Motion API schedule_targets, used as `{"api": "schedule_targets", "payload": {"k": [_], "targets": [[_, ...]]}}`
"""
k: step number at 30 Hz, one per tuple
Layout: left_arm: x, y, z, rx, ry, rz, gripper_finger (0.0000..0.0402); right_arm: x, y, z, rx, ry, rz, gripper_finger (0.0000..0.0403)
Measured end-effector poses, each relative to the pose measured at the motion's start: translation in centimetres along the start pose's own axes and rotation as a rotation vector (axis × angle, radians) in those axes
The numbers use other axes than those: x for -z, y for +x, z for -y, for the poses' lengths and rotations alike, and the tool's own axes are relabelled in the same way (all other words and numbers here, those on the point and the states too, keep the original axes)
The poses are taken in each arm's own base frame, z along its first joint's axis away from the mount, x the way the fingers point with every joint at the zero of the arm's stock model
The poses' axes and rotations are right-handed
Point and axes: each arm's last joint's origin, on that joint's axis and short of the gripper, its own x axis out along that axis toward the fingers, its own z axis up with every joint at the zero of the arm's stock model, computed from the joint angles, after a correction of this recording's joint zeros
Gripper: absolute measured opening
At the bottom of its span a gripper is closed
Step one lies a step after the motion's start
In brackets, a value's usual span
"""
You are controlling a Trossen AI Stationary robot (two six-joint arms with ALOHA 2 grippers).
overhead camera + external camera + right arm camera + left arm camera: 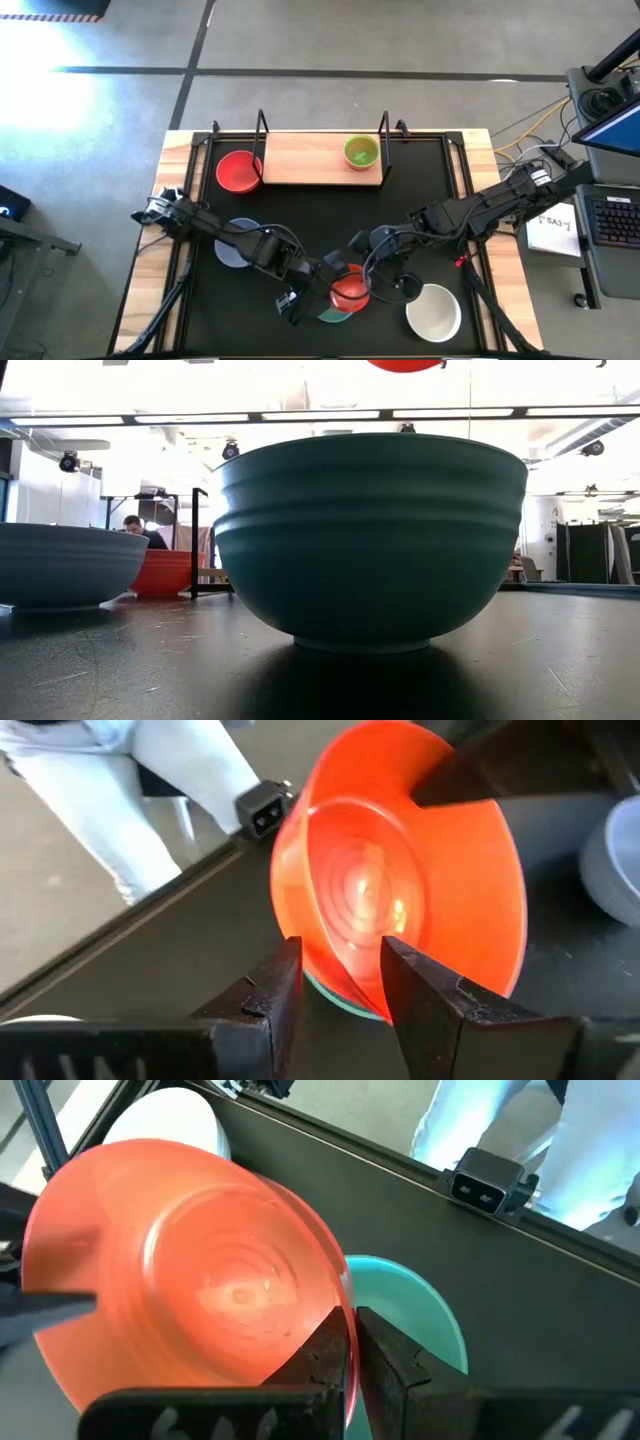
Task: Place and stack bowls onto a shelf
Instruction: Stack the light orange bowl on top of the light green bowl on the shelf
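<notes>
Nearest you, the teal bowl (pixel 370 540) sits on the black mat (pixel 420 185) at the counter's (pixel 175 160) front edge. Just above it hangs the orange-red bowl (pixel 350 290): your left pincer (pixel 355 1345) is clamped on its rim, while your right pincer (pixel 340 970) is parted astride the opposite rim. On the shelf (pixel 310 160) stands the green bowl (pixel 361 152).

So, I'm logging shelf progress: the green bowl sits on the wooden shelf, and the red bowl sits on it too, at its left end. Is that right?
Not quite. The green bowl does sit on the wooden shelf, but the red bowl is not on it: the high view shows it on the black mat, just beside the shelf's left end.
</notes>
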Motion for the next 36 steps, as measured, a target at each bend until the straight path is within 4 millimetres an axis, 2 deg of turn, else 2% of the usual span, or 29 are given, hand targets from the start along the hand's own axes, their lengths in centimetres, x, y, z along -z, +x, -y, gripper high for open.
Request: {"api": "schedule_targets", "payload": {"k": [16,23,27,36], "targets": [[-0.4,0.0,-0.4,-0.035,0.096,0.041,0.0,-0.2,0.0,-0.5,-0.118,-0.01,0.052,0.0016],[-0.7,0.0,-0.7,-0.061,0.035,0.083,0.0003,-0.3,0.0,-0.6,-0.168,0.072,0.071,0.001],[-0.9,0.0,-1.0,-0.088,-0.002,0.105,0.0031,-0.3,-0.1,-0.7,-0.186,0.106,0.071,0.0009],[-0.9,-0.1,-1.6,-0.173,-0.038,0.083,0.0138,-0.2,0.0,-0.2,-0.149,0.227,0.058,0.0006]]}}
